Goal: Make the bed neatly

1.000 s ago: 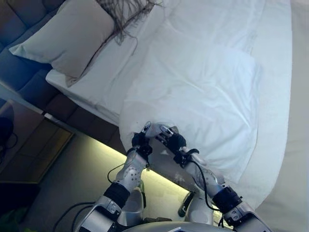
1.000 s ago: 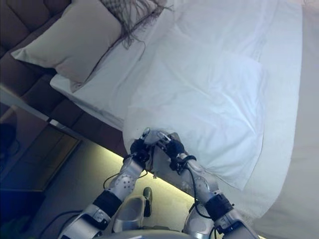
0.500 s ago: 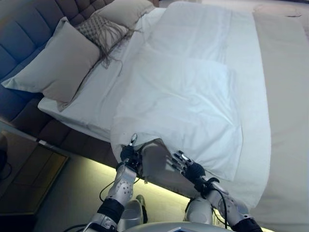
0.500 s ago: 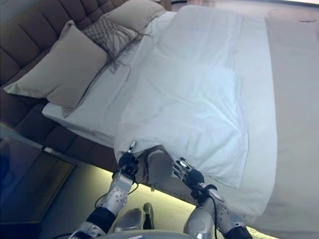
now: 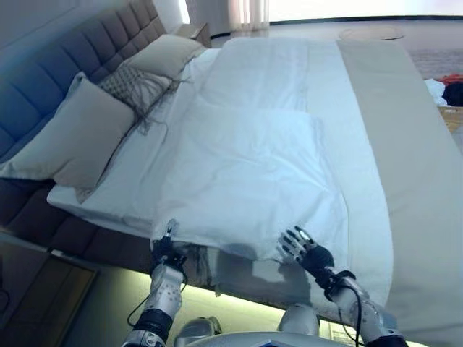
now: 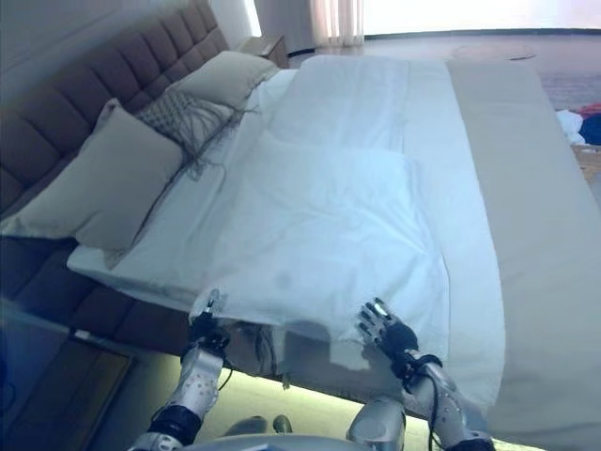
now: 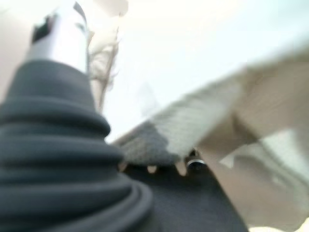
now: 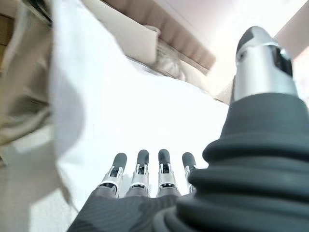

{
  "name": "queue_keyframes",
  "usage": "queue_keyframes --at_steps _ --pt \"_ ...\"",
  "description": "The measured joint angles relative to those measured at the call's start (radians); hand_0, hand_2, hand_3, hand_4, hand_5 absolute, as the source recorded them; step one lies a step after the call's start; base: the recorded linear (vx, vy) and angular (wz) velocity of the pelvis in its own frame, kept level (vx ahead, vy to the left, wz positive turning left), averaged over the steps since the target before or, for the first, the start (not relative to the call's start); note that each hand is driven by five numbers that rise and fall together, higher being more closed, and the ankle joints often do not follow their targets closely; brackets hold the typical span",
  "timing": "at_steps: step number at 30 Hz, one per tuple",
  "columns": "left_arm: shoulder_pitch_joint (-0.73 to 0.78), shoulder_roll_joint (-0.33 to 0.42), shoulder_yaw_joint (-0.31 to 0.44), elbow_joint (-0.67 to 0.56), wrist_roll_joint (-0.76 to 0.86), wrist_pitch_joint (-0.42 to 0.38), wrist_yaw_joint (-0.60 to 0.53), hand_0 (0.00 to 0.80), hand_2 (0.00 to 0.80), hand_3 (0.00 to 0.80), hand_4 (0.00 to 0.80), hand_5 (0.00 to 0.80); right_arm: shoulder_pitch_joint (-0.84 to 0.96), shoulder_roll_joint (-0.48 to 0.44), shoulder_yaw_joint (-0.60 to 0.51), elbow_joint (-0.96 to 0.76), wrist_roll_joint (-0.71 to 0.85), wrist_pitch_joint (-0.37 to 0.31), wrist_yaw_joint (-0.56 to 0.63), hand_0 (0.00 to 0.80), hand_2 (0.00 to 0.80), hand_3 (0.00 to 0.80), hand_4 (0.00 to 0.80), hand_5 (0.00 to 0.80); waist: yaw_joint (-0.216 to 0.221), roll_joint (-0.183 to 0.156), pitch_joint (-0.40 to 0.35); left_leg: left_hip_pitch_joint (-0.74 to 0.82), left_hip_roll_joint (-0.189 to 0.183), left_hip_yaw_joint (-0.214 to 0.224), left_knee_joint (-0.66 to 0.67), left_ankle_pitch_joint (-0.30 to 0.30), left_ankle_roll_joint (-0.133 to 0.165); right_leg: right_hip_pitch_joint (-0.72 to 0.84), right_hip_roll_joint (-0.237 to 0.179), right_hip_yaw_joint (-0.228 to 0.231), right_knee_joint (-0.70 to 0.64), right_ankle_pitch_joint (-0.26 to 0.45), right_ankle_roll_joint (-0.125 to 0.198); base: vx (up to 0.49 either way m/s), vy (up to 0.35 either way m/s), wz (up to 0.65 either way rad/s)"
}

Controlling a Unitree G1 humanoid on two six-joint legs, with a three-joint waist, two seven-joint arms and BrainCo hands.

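A white duvet [image 5: 246,166] lies folded over the white sheet [image 5: 130,181] on the bed, and its near edge hangs over the bedside. My left hand [image 5: 165,254] is at the left end of that edge, right under the hem [image 7: 193,121]; its thumb points up and the cloth hides the rest. My right hand [image 5: 304,247] is at the right end of the edge, open. Its straight fingers [image 8: 140,169] lie against the white duvet [image 8: 145,106].
Two beige pillows [image 5: 65,137] [image 5: 170,54] and a fringed cushion [image 5: 134,83] lean on the padded headboard [image 5: 43,79]. A beige cover [image 5: 405,144] runs along the bed's foot. A lit strip [image 5: 239,303] glows under the bed frame. Clothes [image 5: 445,90] lie on the floor beyond.
The camera has tilted up and shows more of the bed. My hands have spread apart along the duvet's near edge, the right one going right with its fingers now straight.
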Motion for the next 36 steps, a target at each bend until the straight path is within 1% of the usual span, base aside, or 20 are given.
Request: queue_keyframes --at_steps 2,5,8,11,14,17,19,20,22,24,26,27,29,31,34,36 --pt "0.007 0.0 0.03 0.042 0.0 0.0 0.006 0.0 0.0 0.0 0.0 0.0 0.015 -0.011 -0.025 0.0 -0.022 0.016 0.015 0.0 0.0 0.0 0.0 0.0 -0.001 0.024 -0.016 0.014 -0.009 0.002 -0.017 0.002 0.002 0.002 -0.006 0.005 0.003 -0.005 0.005 0.106 0.175 -0.05" --pt "0.032 0.001 0.098 0.089 0.001 0.0 0.003 0.0 0.0 0.0 0.0 0.0 0.021 -0.03 -0.041 0.0 -0.051 0.041 0.037 0.0 0.0 0.0 0.0 0.0 -0.023 0.053 -0.034 0.031 -0.023 0.002 -0.037 0.007 0.006 0.009 -0.017 0.007 0.005 -0.008 0.011 0.092 0.176 0.0" --pt "0.042 0.004 0.152 0.134 0.001 0.0 0.0 0.0 0.0 0.0 0.0 0.0 0.037 -0.045 -0.044 0.0 -0.076 0.059 0.048 0.0 0.0 0.0 0.0 0.0 -0.025 0.07 -0.045 0.053 -0.035 0.001 -0.054 0.009 0.008 0.019 -0.028 0.011 0.012 -0.02 0.021 0.061 0.18 -0.01" --pt "0.046 0.009 0.215 0.184 0.0 0.0 -0.014 0.0 0.0 0.0 0.0 0.0 0.047 -0.06 -0.053 0.0 -0.083 0.074 0.055 0.0 0.0 0.0 0.0 0.0 -0.026 0.091 -0.058 0.054 -0.045 0.0 -0.065 0.011 0.011 0.016 -0.037 0.013 0.013 -0.024 0.022 0.034 0.16 0.03" --pt "0.062 0.025 0.24 0.224 0.002 0.0 -0.029 0.0 0.0 0.0 0.0 0.0 0.054 -0.071 -0.068 0.0 -0.094 0.078 0.056 0.0 0.0 0.0 0.0 0.0 -0.027 0.104 -0.067 0.055 -0.053 -0.003 -0.071 0.011 0.011 0.014 -0.046 0.013 0.018 -0.027 0.027 0.001 0.152 0.04" --pt "0.076 0.051 0.265 0.233 0.021 0.007 -0.046 0.0 0.0 0.0 0.0 0.0 0.054 -0.079 -0.075 -0.006 -0.094 0.084 0.056 0.0 0.0 0.0 0.0 0.0 -0.027 0.117 -0.075 0.048 -0.056 -0.003 -0.079 0.012 0.013 0.002 -0.048 0.016 0.02 -0.028 0.028 -0.038 0.131 0.0" --pt "0.076 0.074 0.301 0.244 0.023 0.029 -0.064 0.0 0.0 0.0 0.0 0.0 0.054 -0.092 -0.076 -0.007 -0.094 0.092 0.056 0.0 0.0 0.0 0.0 0.0 -0.031 0.129 -0.075 0.049 -0.061 -0.003 -0.097 0.02 0.016 -0.002 -0.049 0.018 0.021 -0.029 0.03 -0.04 0.099 -0.01" --pt "0.076 0.088 0.304 0.254 0.023 0.036 -0.068 0.0 0.0 0.0 0.0 0.0 0.054 -0.101 -0.076 -0.007 -0.094 0.095 0.056 0.0 0.0 0.0 0.0 0.0 -0.034 0.136 -0.076 0.048 -0.061 -0.003 -0.101 0.02 0.016 -0.002 -0.049 0.019 0.022 -0.031 0.031 -0.037 0.09 0.03" --pt "0.074 0.124 0.344 0.263 0.028 0.074 -0.083 0.0 0.0 0.0 0.0 0.0 0.054 -0.115 -0.076 -0.01 -0.094 0.097 0.056 0.0 0.0 0.0 0.0 0.0 -0.048 0.143 -0.076 0.05 -0.07 -0.007 -0.11 0.024 0.015 -0.008 -0.061 0.019 0.037 -0.039 0.039 -0.032 0.082 0.05" --pt "0.065 0.173 0.379 0.276 0.033 0.115 -0.104 0.0 0.0 0.0 0.0 0.0 0.058 -0.126 -0.075 -0.023 -0.094 0.097 0.055 0.0 0.0 0.0 0.0 0.0 -0.05 0.15 -0.078 0.05 -0.071 -0.008 -0.114 0.025 0.014 -0.013 -0.062 0.02 0.042 -0.041 0.036 -0.015 0.05 0.0" --pt "0.05 0.225 0.393 0.299 0.042 0.149 -0.12 0.0 0.0 0.0 0.0 0.0 0.063 -0.13 -0.075 -0.042 -0.093 0.096 0.055 0.0 0.0 0.0 0.0 0.0 -0.049 0.158 -0.083 0.049 -0.071 -0.015 -0.116 0.029 0.013 -0.021 -0.062 0.02 0.046 -0.044 0.036 -0.009 0.033 0.0" --pt "0.04 0.255 0.402 0.312 0.046 0.175 -0.13 0.0 0.0 0.0 0.0 0.0 0.064 -0.131 -0.075 -0.042 -0.093 0.095 0.055 0.0 0.0 0.0 0.0 0.0 -0.049 0.158 -0.084 0.051 -0.071 -0.026 -0.123 0.036 0.013 -0.022 -0.061 0.02 0.046 -0.045 0.035 0.0 0.0 0.0" --pt "0.02 0.309 0.411 0.338 0.058 0.207 -0.137 0.0 0.0 0.0 0.0 0.0 0.065 -0.139 -0.075 -0.042 -0.093 0.093 0.054 0.0 0.0 0.0 0.0 0.0 -0.049 0.158 -0.084 0.05 -0.071 -0.027 -0.131 0.043 0.012 -0.026 -0.059 0.019 0.046 -0.046 0.034 0.0 0.0 0.0" --pt "0.011 0.336 0.413 0.34 0.06 0.22 -0.138 0.0 0.0 0.0 0.0 0.0 0.068 -0.144 -0.075 -0.042 -0.093 0.092 0.054 0.0 0.0 0.0 0.0 0.0 -0.05 0.159 -0.085 0.051 -0.071 -0.027 -0.137 0.045 0.011 -0.028 -0.058 0.019 0.045 -0.046 0.034 0.0 0.0 0.0" --pt "-0.01 0.389 0.419 0.372 0.08 0.265 -0.137 0.0 0.0 0.0 0.0 0.0 0.07 -0.145 -0.075 -0.042 -0.093 0.089 0.052 0.0 0.0 0.0 0.0 0.0 -0.05 0.157 -0.085 0.05 -0.071 -0.027 -0.143 0.046 0.008 -0.032 -0.057 0.02 0.044 -0.046 0.034 0.0 0.0 0.0" --pt "-0.023 0.413 0.453 0.404 0.081 0.288 -0.134 0.0 0.0 0.0 0.0 0.0 0.07 -0.145 -0.075 -0.042 -0.092 0.082 0.051 0.0 0.0 0.0 0.0 0.0 -0.051 0.155 -0.085 0.049 -0.071 -0.027 -0.145 0.046 0.008 -0.037 -0.056 0.022 0.044 -0.046 0.035 -0.018 0.008 -0.03"
